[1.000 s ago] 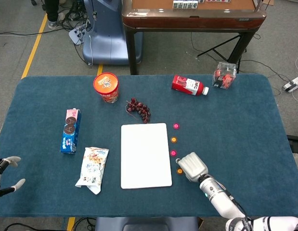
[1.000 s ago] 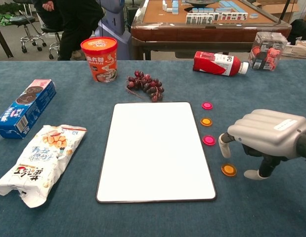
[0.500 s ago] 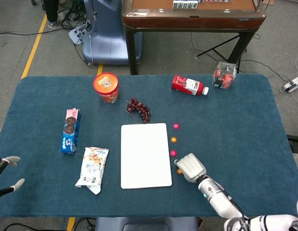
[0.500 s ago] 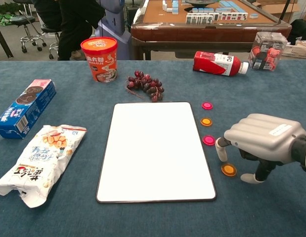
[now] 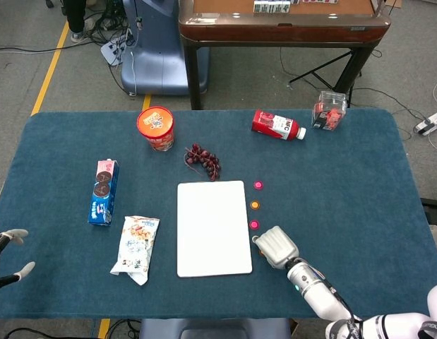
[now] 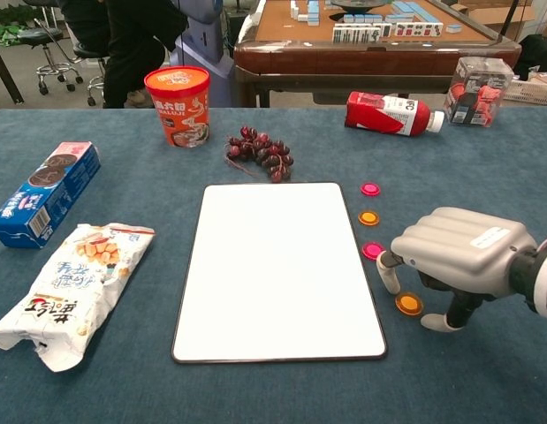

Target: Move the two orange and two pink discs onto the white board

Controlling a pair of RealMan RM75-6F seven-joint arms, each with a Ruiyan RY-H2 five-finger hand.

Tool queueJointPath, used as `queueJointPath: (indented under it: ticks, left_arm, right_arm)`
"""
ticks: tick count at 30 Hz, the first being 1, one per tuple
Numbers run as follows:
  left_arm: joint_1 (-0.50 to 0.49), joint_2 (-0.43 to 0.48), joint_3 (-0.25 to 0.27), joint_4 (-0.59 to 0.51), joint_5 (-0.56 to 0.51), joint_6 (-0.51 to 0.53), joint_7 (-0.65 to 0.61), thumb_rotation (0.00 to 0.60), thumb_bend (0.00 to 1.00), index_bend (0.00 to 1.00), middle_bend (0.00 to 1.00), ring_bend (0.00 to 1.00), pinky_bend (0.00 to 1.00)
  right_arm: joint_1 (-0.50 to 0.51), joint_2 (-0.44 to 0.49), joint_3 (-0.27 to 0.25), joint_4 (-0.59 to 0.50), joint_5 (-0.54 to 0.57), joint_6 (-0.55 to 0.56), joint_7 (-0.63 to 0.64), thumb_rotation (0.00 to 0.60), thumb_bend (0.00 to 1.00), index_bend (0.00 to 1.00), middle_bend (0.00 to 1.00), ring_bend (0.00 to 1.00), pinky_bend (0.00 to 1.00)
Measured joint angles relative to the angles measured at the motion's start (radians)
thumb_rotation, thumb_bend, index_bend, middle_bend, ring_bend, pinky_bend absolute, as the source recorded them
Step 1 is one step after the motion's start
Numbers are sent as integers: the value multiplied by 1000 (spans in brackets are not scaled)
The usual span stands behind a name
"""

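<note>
Blue cloth covers the bench (image 5: pixel 345 183) in the head view, with a brown mahjong table (image 5: pixel 283 21) behind it on the grey floor. Near the front edge, the right robot hand (image 5: pixel 275 247) lies knuckles-up just beside the right edge of the white board (image 5: pixel 213 227). Beyond it runs a column of discs: the near pink disc (image 5: pixel 254 224) just past its fingers, then the far orange disc (image 5: pixel 255 205), then the far pink disc (image 5: pixel 258 185). The hand hides the nearest orange one here. Well to the left, at the bench corner, the left robot hand (image 5: pixel 6 254) shows only spread, empty fingers. Far beyond the right hand lie a red bottle (image 5: pixel 278 126) and a clear box (image 5: pixel 328 110); across the board from it are grapes (image 5: pixel 203 161), an orange cup (image 5: pixel 156 128), a blue cookie box (image 5: pixel 103 191) and a snack bag (image 5: pixel 137 247).

From the chest view, the right robot hand (image 6: pixel 450 265) arches over the near orange disc (image 6: pixel 408 304), with one fingertip down on the cloth on each side of the disc. No finger visibly touches it, and the hand holds nothing. The near pink disc (image 6: pixel 372 251) sits just beside the board-side finger. All four discs lie on the cloth, off the white board (image 6: pixel 277 265).
</note>
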Motion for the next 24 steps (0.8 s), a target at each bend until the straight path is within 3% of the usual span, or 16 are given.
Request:
queueJointPath:
  ticks: [24]
  left_arm:
    - [0, 0, -1, 1, 0, -1, 2, 600, 73, 423, 469, 376, 562]
  right_arm:
    - [12, -19, -11, 21, -18, 15, 28, 600, 263, 528, 1000, 1000, 1000]
